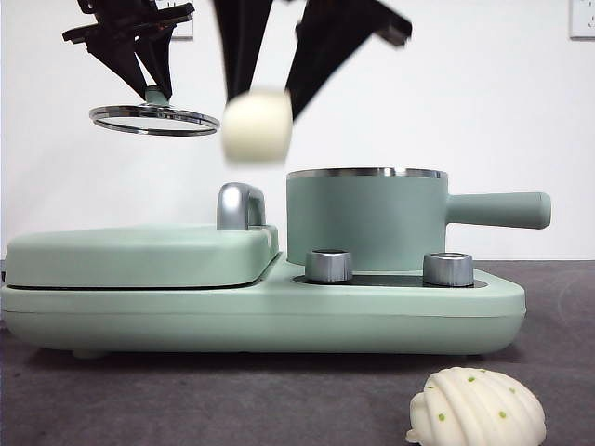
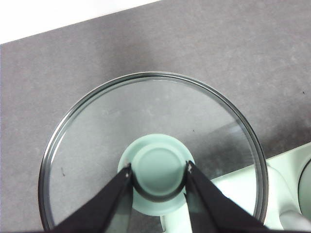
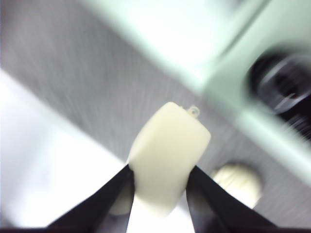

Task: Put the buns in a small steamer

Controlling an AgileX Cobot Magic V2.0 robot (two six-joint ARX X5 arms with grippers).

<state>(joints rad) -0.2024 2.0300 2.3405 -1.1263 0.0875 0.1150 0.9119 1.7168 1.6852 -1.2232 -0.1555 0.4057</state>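
Note:
My right gripper [image 1: 258, 104] is shut on the smooth cream bun [image 1: 257, 126] and holds it in the air, above and just left of the mint green small steamer [image 1: 364, 221], which stands open with its handle [image 1: 497, 209] pointing right. The bun also shows in the right wrist view [image 3: 167, 155], which is blurred. The white ridged bun with green specks [image 1: 476, 409] lies on the table at the front right, and shows small in the right wrist view [image 3: 238, 180]. My left gripper [image 2: 159, 170] is shut on the green knob [image 2: 158, 172] of the glass lid [image 1: 154, 119], held high at the left.
The steamer stands on a wide mint green appliance base [image 1: 260, 316] with two steel knobs [image 1: 329, 265]. On its left half lies the flat grill lid [image 1: 139, 253] with a chrome handle [image 1: 240, 205]. The dark grey table [image 1: 186, 400] runs in front.

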